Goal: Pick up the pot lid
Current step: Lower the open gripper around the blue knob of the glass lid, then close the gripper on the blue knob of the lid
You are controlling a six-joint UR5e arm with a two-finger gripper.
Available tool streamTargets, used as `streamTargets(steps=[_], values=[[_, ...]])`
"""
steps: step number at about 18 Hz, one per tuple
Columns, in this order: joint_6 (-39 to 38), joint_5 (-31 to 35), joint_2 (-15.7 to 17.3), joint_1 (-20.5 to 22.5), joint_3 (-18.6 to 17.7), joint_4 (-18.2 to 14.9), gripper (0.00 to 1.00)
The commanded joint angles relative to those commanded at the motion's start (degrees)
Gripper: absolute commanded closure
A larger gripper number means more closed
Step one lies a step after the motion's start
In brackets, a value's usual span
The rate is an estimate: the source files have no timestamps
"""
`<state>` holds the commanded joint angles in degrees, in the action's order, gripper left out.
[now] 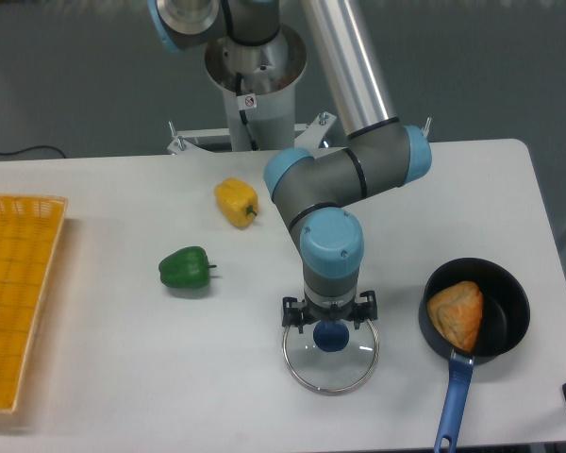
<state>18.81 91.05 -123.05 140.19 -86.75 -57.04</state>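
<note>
The jaws stand spread apart, one at 9 o'clock and one at 3 o'clock of the blue knob (330, 336) on the glass lid (331, 370), and they appear to hold nothing. The knob sits between them and just below, and no contact with it can be seen. The lid lies flat on the white surface (123, 377), toward the 6 o'clock edge.

The arm (332, 247) comes in from the base at 12 o'clock, bends at a grey elbow, and its wrist points straight down over the lid.

A black pot (512, 282) with a blue handle sits at 3 o'clock of the lid, apart from it, with a pastry (456, 314) inside. A green pepper (185, 269) lies at 10 o'clock and a yellow pepper (236, 201) at 11 o'clock, both well apart from it.
</note>
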Motion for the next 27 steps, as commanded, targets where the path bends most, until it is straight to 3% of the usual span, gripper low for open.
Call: streamTargets(steps=[27], values=[[-2.73, 0.79, -2.02, 0.0, -0.26, 2.9, 0.04]])
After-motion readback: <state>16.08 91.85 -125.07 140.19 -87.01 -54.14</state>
